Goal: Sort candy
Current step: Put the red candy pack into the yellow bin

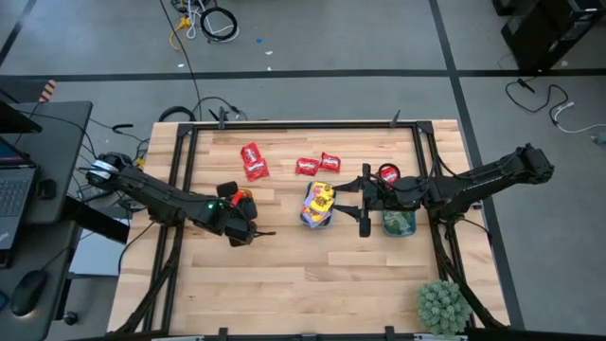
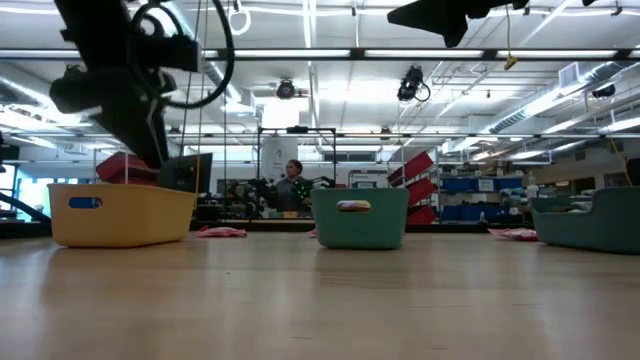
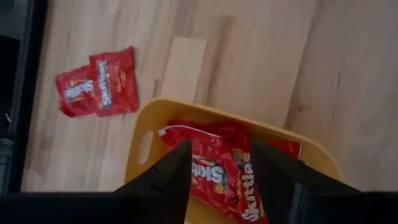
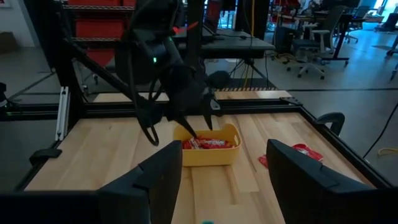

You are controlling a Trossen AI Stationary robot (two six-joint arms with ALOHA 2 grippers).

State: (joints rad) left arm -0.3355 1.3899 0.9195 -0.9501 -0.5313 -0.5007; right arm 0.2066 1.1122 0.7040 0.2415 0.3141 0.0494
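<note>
Candy of the red kind is what I am dealing with: my left claw (image 3: 217,180) hangs over the yellow tray (image 3: 142,134), its fingers spread apart with nothing between them, and red packets (image 3: 221,165) lie in the tray right below. From the far side the same fingers point down into that tray (image 4: 207,151), so I judge this drop as done or nearly so.

To finish it well, I should lift straight up before swinging away, so that a fingertip does not catch a glossy wrapper and drag it over the rim.

More red candy waits on the bare wood. A pair of packets (image 3: 99,83) lies just beside the yellow tray, and from above I count that pair (image 1: 253,160) plus two more (image 1: 318,165) toward the far edge of the table (image 1: 284,284) and another by my right arm. The near pair looks like the sensible next pick; the two overlap, so I should come down on one free edge and pinch a single wrapper.

My right claw (image 1: 365,201) waits spread wide and empty between the middle tray (image 1: 318,205), which holds yellow packets, and the teal tray (image 1: 399,223) on its own side.
</note>
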